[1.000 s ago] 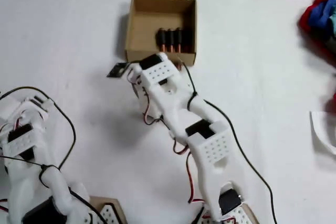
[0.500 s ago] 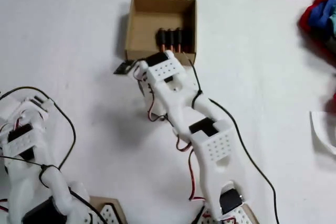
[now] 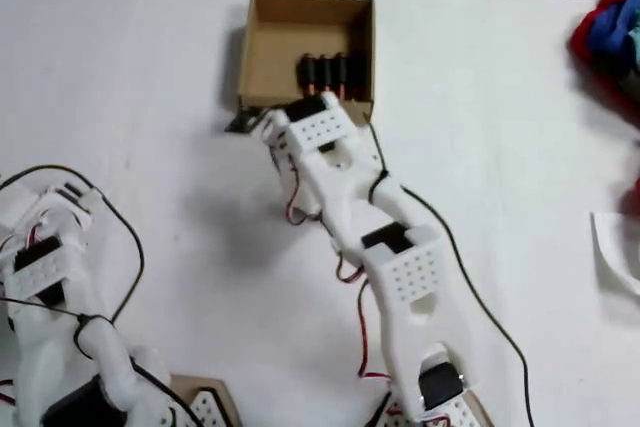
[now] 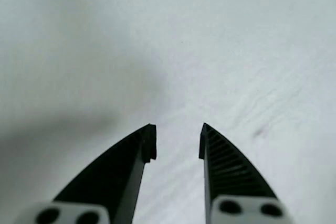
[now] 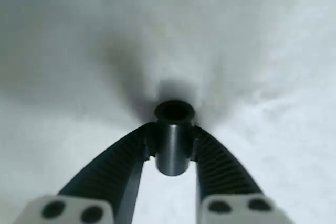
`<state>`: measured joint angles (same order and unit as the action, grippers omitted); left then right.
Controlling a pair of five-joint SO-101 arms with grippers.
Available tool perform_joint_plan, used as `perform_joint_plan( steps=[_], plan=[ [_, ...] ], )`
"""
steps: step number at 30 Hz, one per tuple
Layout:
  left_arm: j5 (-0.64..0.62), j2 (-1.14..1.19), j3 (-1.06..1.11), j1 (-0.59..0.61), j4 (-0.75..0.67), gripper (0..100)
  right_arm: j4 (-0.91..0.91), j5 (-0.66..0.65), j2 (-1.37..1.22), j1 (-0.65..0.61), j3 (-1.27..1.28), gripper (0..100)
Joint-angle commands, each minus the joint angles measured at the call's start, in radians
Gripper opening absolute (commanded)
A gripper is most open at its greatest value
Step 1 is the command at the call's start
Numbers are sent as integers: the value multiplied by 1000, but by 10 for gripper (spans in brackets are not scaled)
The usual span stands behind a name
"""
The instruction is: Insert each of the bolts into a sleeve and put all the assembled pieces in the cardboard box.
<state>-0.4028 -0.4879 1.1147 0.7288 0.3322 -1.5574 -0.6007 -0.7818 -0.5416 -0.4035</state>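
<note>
The cardboard box (image 3: 262,42) stands at the table's far middle, with three dark assembled pieces (image 3: 325,72) lying side by side against its near wall. Just outside the box's near left corner, my right gripper (image 3: 241,122) is shut on a black hollow sleeve (image 5: 172,153). In the right wrist view the sleeve stands upright between the right gripper's (image 5: 173,148) fingers, its open bore facing up toward the camera. My left gripper (image 4: 177,142) is open over bare white table, nothing between its fingers. The left arm (image 3: 40,257) sits at the near left.
A pile of red and blue cloth (image 3: 608,22) lies at the far right edge. A white curved object (image 3: 612,252) sits at the right edge. Cables trail along both arms. Wide open tabletop lies left of the box.
The right arm has moved a little farther out and to the right, bringing its gripper with the sleeve closer to the box's near left corner. The left arm has stayed still.
</note>
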Motion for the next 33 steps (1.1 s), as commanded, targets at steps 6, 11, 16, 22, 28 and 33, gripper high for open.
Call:
perform_joint_plan(
  steps=[6, 11, 16, 22, 28, 33],
  plan=[
    [-5, -29, -45, 5, -8, 155, -1, 126, 27, 88, -3, 22],
    [8, -26, -47, -74, 44, 156, 13, 155, 248, 237, 68, 22],
    [384, -25, -51, -414, 114, 157, 282, 155, 590, 375, 522, 22],
    [635, -25, -133, -787, 269, 157, 650, 157, 912, 452, 1062, 22],
    [818, 54, -424, -905, 393, 158, 779, 203, 969, 553, 1181, 22],
    [1019, 427, -753, -993, 615, 158, 926, 324, 969, 638, 1274, 22]
  ],
)
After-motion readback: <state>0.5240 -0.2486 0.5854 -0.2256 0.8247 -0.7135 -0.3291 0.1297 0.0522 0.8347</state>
